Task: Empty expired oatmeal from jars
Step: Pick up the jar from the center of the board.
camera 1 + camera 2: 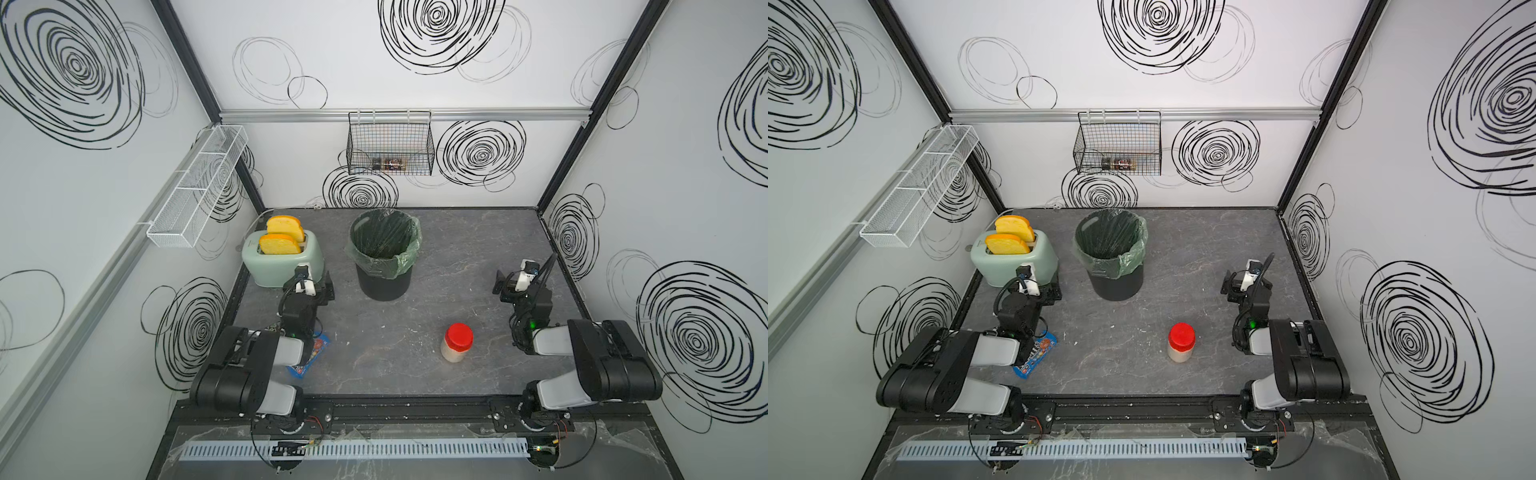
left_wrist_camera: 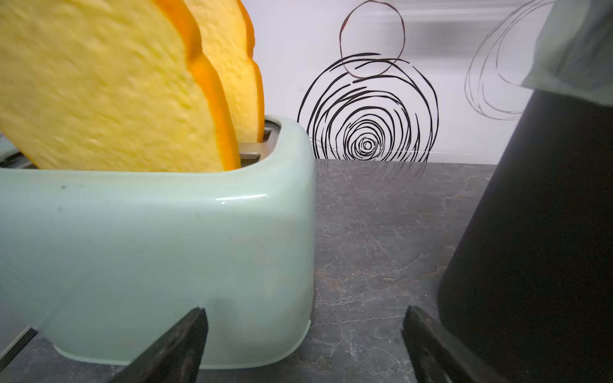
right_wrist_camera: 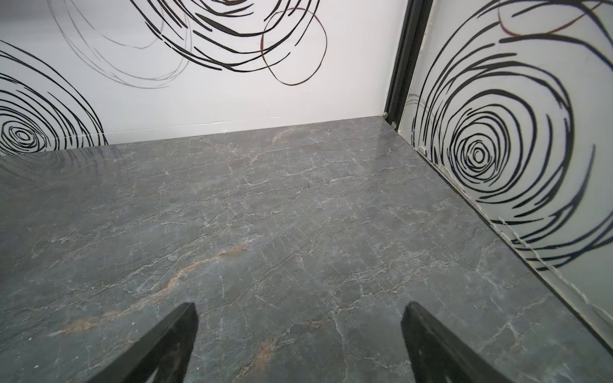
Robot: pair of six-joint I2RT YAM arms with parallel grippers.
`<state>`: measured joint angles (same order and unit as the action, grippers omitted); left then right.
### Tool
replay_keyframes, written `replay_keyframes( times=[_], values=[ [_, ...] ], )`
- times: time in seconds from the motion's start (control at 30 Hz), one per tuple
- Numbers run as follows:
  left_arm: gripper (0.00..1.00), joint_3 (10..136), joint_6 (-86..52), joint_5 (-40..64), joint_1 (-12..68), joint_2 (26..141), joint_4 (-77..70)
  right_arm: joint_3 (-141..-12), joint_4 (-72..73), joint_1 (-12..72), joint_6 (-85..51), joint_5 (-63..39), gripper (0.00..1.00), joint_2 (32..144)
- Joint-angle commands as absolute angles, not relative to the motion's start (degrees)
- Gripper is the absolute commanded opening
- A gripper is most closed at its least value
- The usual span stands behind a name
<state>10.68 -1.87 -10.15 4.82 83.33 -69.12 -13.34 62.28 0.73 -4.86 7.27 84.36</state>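
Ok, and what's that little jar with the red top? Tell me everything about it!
The jar is small, round and see-through, like clear plastic. A wide red lid sits on top, so it is shut. Pale beige oatmeal shows through its side. It stands upright on the grey table, in front of the black bin and well apart from it. Only the table touches it.
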Motion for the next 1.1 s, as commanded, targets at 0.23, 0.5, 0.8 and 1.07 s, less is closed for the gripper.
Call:
replay_keyframes(
  times=[0.23, 0.5, 0.8, 1.07],
  values=[
    [0.96, 11.6, -1.4, -8.4, 3.3, 83.8, -73.6, -14.1, 64.8, 0.7, -4.5, 7.1, 0.98, 84.7],
    [0.96, 11.6, -1.4, -8.5, 3.3, 83.8, -73.6, -14.0, 64.8, 0.1, -4.7, 5.9, 0.98, 84.7],
    [0.96, 13.7, -0.2, -5.6, 3.7, 82.2, -69.1, -14.9, 62.8, -2.2, -3.5, -2.3, 0.98, 84.1],
    [0.96, 14.5, -0.6, -15.9, 7.0, 70.5, -57.7, -21.5, 41.6, -0.7, -7.1, 6.4, 0.98, 73.9]
  ],
)
